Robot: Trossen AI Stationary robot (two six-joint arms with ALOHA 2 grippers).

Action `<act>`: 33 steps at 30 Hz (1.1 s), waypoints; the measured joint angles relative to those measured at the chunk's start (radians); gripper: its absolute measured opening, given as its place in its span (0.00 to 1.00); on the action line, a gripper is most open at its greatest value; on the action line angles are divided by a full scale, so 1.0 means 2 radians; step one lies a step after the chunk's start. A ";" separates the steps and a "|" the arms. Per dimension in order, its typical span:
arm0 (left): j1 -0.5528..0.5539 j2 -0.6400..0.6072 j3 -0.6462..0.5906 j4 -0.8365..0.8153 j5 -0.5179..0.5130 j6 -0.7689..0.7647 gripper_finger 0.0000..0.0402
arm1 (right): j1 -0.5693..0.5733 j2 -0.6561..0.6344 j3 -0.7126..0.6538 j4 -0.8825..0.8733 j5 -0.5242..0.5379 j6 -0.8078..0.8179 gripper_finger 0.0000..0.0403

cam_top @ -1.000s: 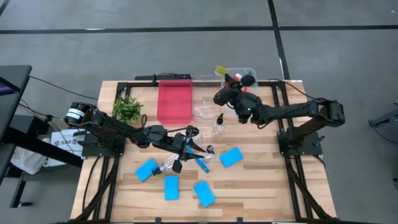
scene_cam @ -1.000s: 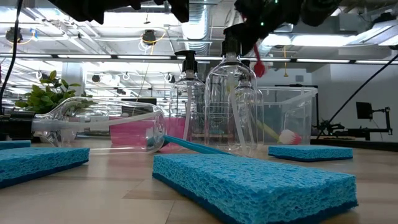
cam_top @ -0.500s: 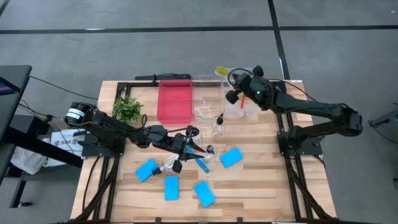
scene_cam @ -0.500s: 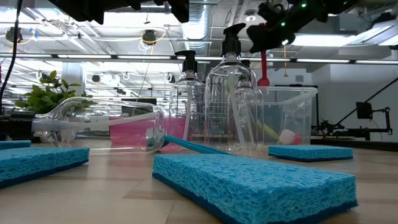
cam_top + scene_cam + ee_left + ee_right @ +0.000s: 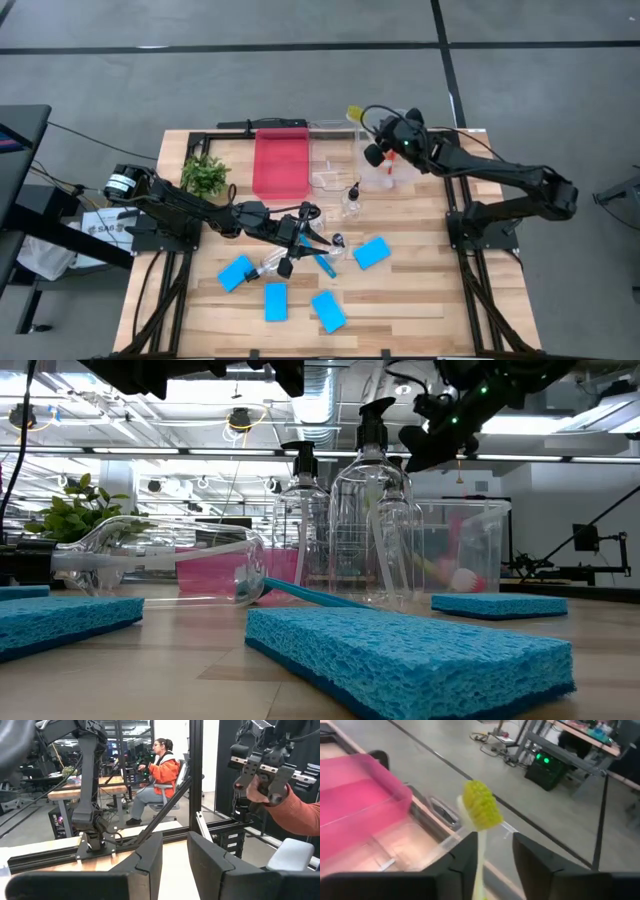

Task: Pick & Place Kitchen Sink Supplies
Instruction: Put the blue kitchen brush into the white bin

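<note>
My right gripper point(image 5: 378, 153) hangs open over the clear bin point(image 5: 392, 176) at the table's far right. The red brush point(image 5: 390, 168) lies inside that bin. The yellow-green brush point(image 5: 479, 807) stands in the same bin, its head up beyond my right fingers. My left gripper point(image 5: 318, 241) is open, level, above the blue brush point(image 5: 325, 264), which lies on the table beside a clear bottle lying on its side point(image 5: 270, 265). A pump bottle point(image 5: 352, 204) stands upright mid-table. Several blue sponges point(image 5: 371, 252) lie flat near the front.
A red tray point(image 5: 280, 163) and a second clear bin point(image 5: 330, 172) sit at the far edge, left of the brush bin. A green plant point(image 5: 205, 176) stands at far left. Beyond the table, a person's hand point(image 5: 260, 790) holds a device.
My right gripper has carried the red brush from beside the standing bottle toward the far right, over the clear bin. Half a second ago the brush hung below the fingers. Now it lies in the bin and the gripper has let go.
</note>
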 joint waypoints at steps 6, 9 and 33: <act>0.000 0.000 0.000 0.000 0.000 0.000 0.23 | 0.021 -0.023 0.000 0.005 0.002 -0.005 0.39; 0.000 0.000 0.000 0.000 0.000 0.000 0.23 | 0.039 -0.042 0.000 0.006 0.020 -0.007 0.40; 0.000 -0.011 0.000 -0.053 0.000 -0.007 0.23 | 0.522 0.016 0.000 0.001 0.328 0.019 0.35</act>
